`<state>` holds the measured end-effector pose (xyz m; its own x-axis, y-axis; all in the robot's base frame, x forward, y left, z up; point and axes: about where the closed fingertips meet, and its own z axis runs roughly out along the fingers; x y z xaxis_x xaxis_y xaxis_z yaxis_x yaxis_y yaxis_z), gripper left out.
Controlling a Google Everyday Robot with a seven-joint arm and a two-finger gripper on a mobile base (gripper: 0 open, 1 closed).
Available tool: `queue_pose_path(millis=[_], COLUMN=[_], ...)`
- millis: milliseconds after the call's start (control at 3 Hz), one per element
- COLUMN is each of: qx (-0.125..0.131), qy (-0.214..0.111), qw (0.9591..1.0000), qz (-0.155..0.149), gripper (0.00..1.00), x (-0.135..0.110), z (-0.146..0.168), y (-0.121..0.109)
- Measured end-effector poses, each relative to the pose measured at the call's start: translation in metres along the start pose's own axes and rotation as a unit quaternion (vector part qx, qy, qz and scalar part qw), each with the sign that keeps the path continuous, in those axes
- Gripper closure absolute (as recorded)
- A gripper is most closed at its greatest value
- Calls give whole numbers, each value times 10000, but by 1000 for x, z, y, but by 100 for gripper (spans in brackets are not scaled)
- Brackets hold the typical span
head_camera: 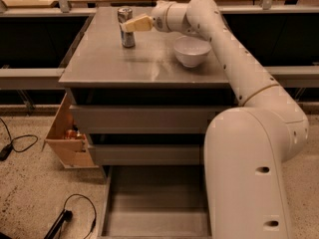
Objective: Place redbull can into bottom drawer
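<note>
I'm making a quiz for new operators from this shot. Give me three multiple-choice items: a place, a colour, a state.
1. Where does the redbull can stand? A. in a sink B. on the cabinet top, at the gripper C. on a chair
2. The bowl right of the can is: A. red B. black C. white
3. The bottom drawer is: A. pulled open B. shut C. taken out
Key: 1 B, it stands upright on the top with the gripper at its upper part; 2 C, it is plainly white; 3 A, its grey floor shows below the two upper drawers.
</note>
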<state>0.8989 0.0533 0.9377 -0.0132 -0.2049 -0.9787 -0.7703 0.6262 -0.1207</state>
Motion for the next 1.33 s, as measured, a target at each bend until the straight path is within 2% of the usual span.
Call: queue_pose_path(millis=[667,1000,1333], qx=[-375,-476,-581], qy=[73,106,33], qw=[9991,9986,9983], qz=[197,196,98], gripper=[0,19,42], x=[1,8,13], z=[35,52,68], y=[34,40,45])
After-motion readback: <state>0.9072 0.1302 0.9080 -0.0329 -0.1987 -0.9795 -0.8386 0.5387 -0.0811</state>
